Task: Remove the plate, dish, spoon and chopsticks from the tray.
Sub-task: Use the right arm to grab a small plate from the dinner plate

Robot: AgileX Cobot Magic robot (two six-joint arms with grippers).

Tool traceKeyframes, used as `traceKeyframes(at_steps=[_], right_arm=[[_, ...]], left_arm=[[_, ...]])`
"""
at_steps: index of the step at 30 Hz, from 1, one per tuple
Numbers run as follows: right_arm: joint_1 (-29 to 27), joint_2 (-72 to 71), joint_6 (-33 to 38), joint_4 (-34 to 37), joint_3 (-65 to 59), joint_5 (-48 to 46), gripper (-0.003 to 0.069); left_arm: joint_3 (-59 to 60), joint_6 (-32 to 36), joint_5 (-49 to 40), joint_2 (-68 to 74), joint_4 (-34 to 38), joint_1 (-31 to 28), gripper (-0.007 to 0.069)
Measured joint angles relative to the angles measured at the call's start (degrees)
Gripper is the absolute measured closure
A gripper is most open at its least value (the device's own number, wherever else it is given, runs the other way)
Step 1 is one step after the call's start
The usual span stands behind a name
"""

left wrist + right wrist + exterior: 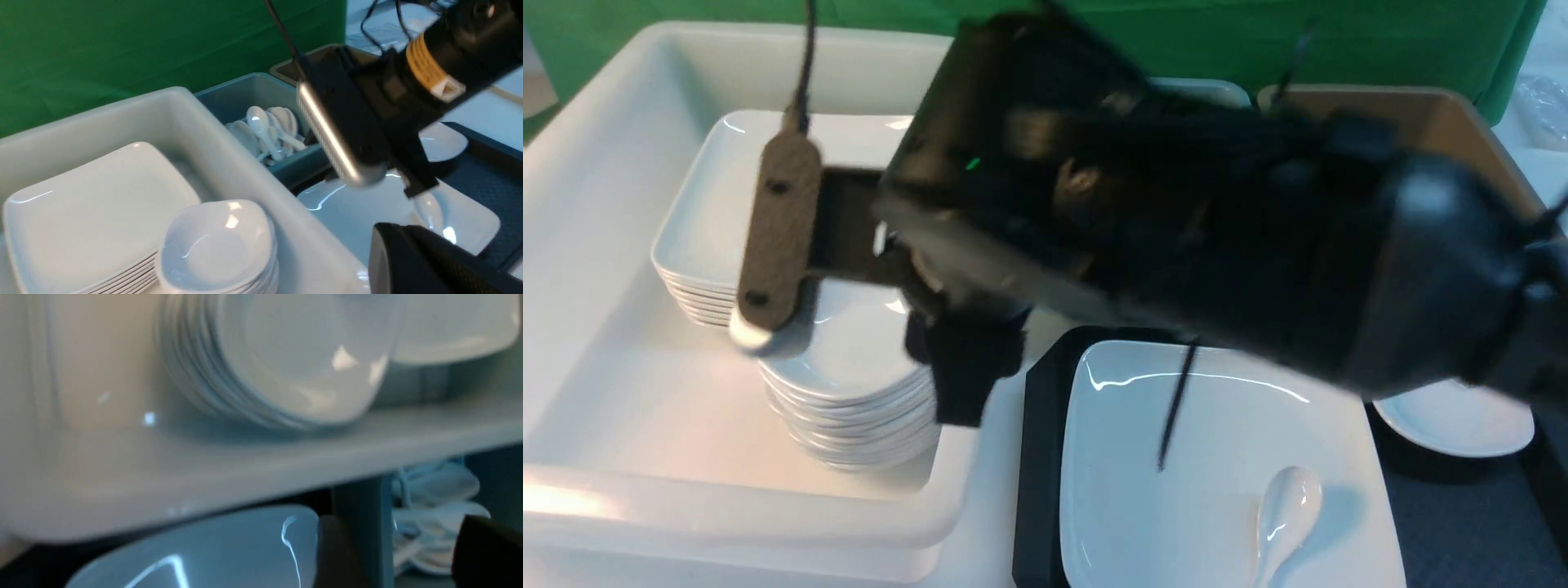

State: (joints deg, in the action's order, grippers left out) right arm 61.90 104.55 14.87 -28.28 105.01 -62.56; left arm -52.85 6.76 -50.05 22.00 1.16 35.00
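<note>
While spoon (1287, 513) lies on plate (1160, 523), fingers parted.

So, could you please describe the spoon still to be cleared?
Beside the white tub lies the black tray, holding a large square plate. The spoon rests on that plate, glossy white, unlike the thin dark chopstick.

Glossy white spoon (1288, 510) on plate (1176, 457)
</note>
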Motion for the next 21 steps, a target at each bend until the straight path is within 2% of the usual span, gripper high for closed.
traceKeyframes(at_steps=[3,4,6,7,9,12,15,16,19,21], right_arm=[[-3.42,-5.07,-3.04,0.69,-1.35,-4.16,0.0403],[-6.68,-7.98,-4.52,1.79,-3.84,-4.25,0.0452],[-9.42,-10.08,-5.14,3.11,-6.47,-4.25,0.0473],[-14.48,-13.22,-5.66,5.68,-11.98,-4.19,0.0484],[-22.29,-16.25,-5.91,8.44,-20.18,-4.13,0.0463],[-31.53,-17.95,-4.84,9.59,-31.13,-2.71,0.0389],[-38.47,-18.04,-2.86,11.46,-39.53,3.09,0.0303],[-41.64,-17.54,-1.34,13.41,-44.06,8.93,0.0250],[-45.02,-16.28,-0.23,15.16,-48.07,16.89,0.0191],[-46.14,-15.07,-0.05,15.42,-48.81,19.74,0.0181]], left_arm=[[0.00,3.96,0.61,2.85,5.43,0.00,0.0604],[0.00,6.02,1.25,4.84,7.77,0.00,0.0604],[0.00,7.47,1.77,6.25,9.55,0.00,0.0604],[0.00,9.56,2.45,8.23,11.91,0.00,0.0604],[0.00,11.86,3.59,10.19,13.80,0.00,0.0604],[0.00,13.17,4.89,11.93,14.85,0.00,0.0604],[0.00,13.30,5.45,12.57,14.94,0.00,0.0604],[0.00,13.67,5.66,12.70,14.94,0.00,0.0604],[0.00,13.94,5.73,12.73,14.94,0.00,0.0604],[0.00,13.94,5.79,12.76,14.94,0.00,0.0604]])
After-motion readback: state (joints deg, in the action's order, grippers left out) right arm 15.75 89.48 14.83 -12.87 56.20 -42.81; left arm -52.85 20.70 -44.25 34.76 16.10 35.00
